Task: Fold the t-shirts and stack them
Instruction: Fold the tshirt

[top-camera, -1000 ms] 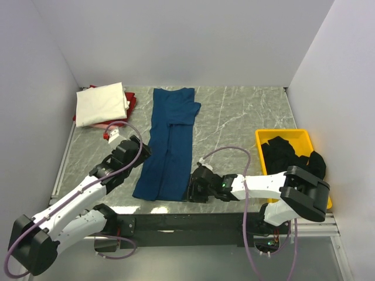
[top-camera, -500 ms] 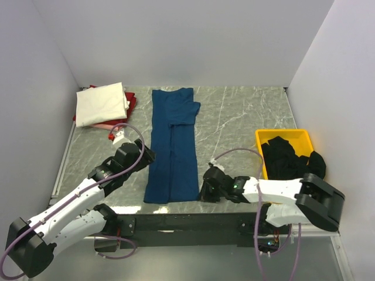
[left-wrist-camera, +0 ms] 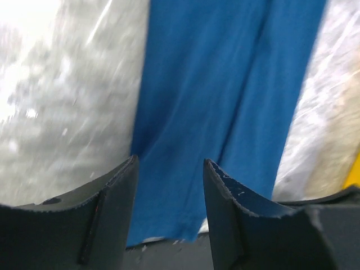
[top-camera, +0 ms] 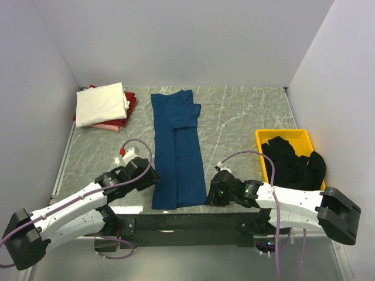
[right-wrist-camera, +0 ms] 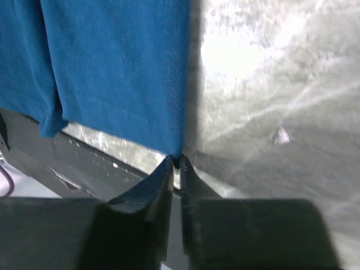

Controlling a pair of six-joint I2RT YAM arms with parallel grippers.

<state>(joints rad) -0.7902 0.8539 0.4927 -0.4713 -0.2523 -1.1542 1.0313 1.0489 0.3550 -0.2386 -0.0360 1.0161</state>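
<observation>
The dark blue t-shirt (top-camera: 179, 152) lies folded into a long narrow strip down the middle of the table, its hem at the near edge. It runs down the middle of the left wrist view (left-wrist-camera: 225, 84) and covers the upper left of the right wrist view (right-wrist-camera: 112, 56). My right gripper (top-camera: 210, 196) (right-wrist-camera: 176, 159) is shut on the hem's right corner. My left gripper (top-camera: 151, 174) (left-wrist-camera: 169, 160) is open at the strip's left edge, with its jaws wide apart over the cloth. A cream t-shirt (top-camera: 101, 103) lies folded on a red one (top-camera: 131, 104) at the back left. Black t-shirts (top-camera: 293, 164) fill the tray.
The yellow tray (top-camera: 284, 134) stands at the right edge of the table. The dark front rail (top-camera: 176, 222) runs just below the shirt's hem. White walls close in the table at the back and both sides.
Both grippers have moved toward the near edge and to the right. The shirt's lower end has swung right with them, and the strip now lies straighter.
</observation>
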